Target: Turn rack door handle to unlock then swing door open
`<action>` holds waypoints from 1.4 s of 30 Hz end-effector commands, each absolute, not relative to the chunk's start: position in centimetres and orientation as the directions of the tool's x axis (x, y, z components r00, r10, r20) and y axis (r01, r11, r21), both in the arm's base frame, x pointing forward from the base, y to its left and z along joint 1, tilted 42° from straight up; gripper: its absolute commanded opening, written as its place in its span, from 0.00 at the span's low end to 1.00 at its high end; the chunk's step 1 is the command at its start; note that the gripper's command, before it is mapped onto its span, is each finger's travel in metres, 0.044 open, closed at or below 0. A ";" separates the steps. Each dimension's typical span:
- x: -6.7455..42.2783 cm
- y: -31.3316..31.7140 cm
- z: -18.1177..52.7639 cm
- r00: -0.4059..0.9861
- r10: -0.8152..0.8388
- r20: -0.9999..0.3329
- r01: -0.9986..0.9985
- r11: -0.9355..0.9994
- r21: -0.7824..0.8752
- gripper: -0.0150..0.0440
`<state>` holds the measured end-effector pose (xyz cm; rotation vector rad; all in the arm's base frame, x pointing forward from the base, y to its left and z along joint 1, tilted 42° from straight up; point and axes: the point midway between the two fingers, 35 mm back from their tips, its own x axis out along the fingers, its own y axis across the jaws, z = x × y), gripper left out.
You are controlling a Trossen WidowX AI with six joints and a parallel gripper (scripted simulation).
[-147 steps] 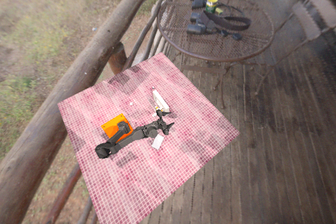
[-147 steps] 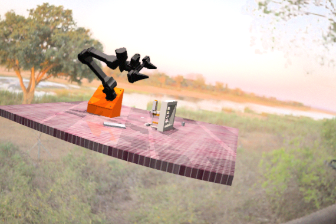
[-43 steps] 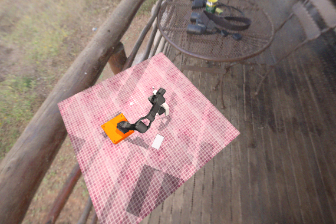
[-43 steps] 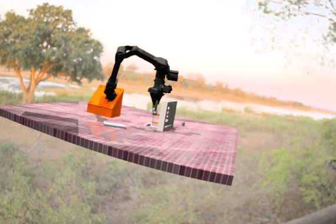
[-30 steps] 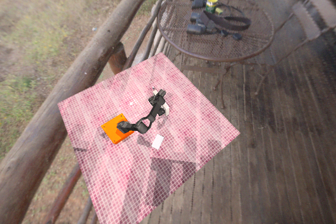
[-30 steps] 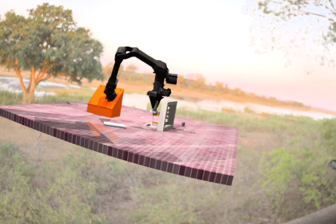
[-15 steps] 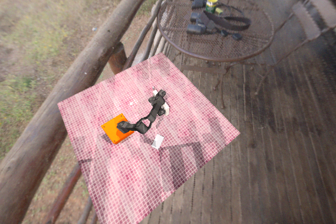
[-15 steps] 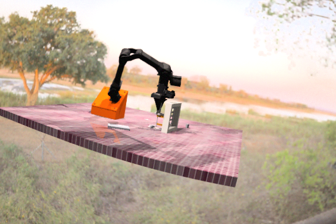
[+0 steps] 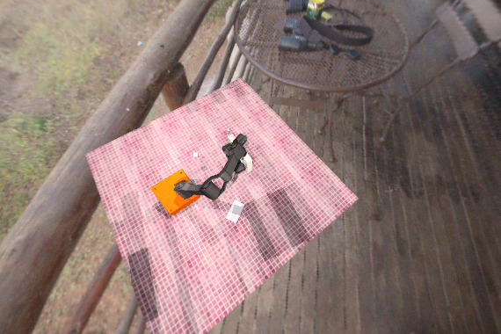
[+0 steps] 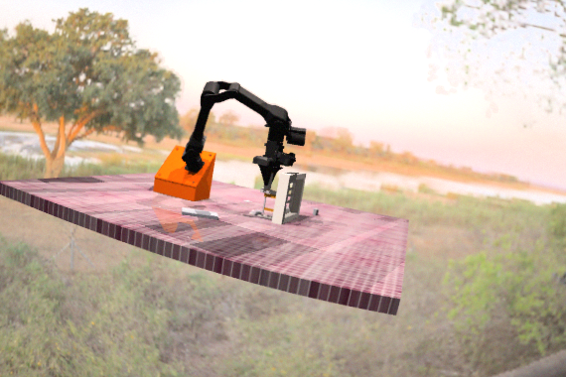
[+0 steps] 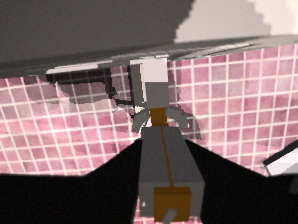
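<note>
With two fingers shut on one upright handle (image 11: pixel 165 157).

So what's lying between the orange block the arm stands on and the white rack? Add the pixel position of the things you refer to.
In the exterior view, a flat pale slab (image 9: pixel 235 212) (image 10: pixel 200 213) lies on the table between the orange block (image 9: pixel 164 195) (image 10: pixel 174 181) and the rack (image 10: pixel 281 200), nearer the camera.

Matt black arm (image 9: pixel 231 164) (image 10: pixel 253 97); smooth orange base (image 9: pixel 171 209) (image 10: pixel 176 190), plastic-looking; worn, rough wooden planks (image 9: pixel 422 239); brown metal-mesh table (image 9: pixel 264 46).
</note>
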<state>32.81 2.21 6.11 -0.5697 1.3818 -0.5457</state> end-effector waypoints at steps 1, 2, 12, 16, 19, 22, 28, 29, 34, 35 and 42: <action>32.8 2.2 6.1 0.110 -0.660 -0.743 0.155 0.750 -0.643 0.30; 32.8 2.2 6.1 0.110 -0.660 -0.743 0.203 0.747 -0.633 0.30; 32.8 2.2 6.1 0.110 -0.660 -0.743 0.640 0.620 -0.455 0.30; 32.8 2.2 6.1 0.110 -0.660 -0.743 0.776 0.524 -0.350 0.30; 32.8 2.2 6.1 0.110 -0.660 -0.743 0.859 0.439 -0.263 0.30; 32.8 2.2 6.1 0.110 -0.660 -0.743 0.923 0.345 -0.169 0.30; 32.8 2.2 6.1 0.110 -0.660 -0.743 0.990 0.135 0.027 0.30; 32.8 2.2 6.1 0.110 -0.660 -0.743 0.993 0.099 0.059 0.30; 32.8 2.2 6.1 0.110 -0.661 -0.743 0.972 -0.086 0.220 0.30; 32.8 2.2 6.1 0.110 -0.661 -0.743 0.962 -0.116 0.246 0.30; 32.8 2.2 6.1 0.110 -0.661 -0.743 0.954 -0.140 0.266 0.30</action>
